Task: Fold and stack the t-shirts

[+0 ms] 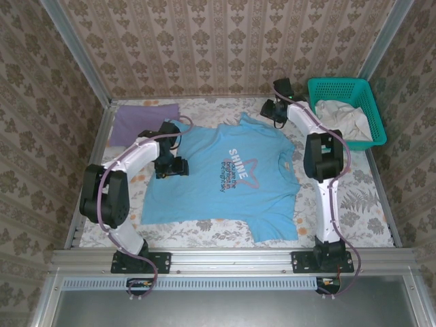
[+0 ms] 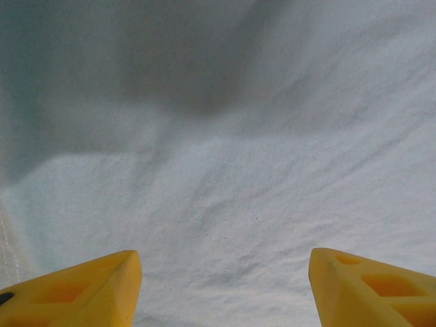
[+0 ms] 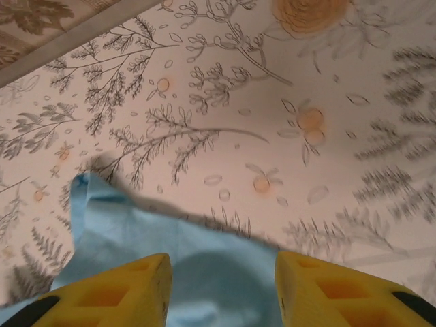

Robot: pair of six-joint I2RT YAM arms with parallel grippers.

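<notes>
The sky-blue t-shirt [image 1: 204,180] with the white "SHINE" print lies spread flat in the middle of the table. A plain lavender t-shirt [image 1: 143,120] lies as a folded pad at the back left. My left gripper [image 1: 170,165] hovers over the blue shirt's hem area. In the left wrist view its yellow fingers [image 2: 82,293] stand wide apart, open, with pale blue cloth [image 2: 225,170] beneath them. My right gripper [image 1: 272,109] is at the shirt's far right shoulder. Its fingers [image 3: 109,296] stand apart over a blue cloth edge [image 3: 136,231], gripping nothing.
A teal mesh basket [image 1: 340,83] holding a crumpled white cloth [image 1: 340,119] stands at the back right. The floral tablecloth [image 3: 306,136] covers the table. Patterned walls and metal rails close in the back and both sides.
</notes>
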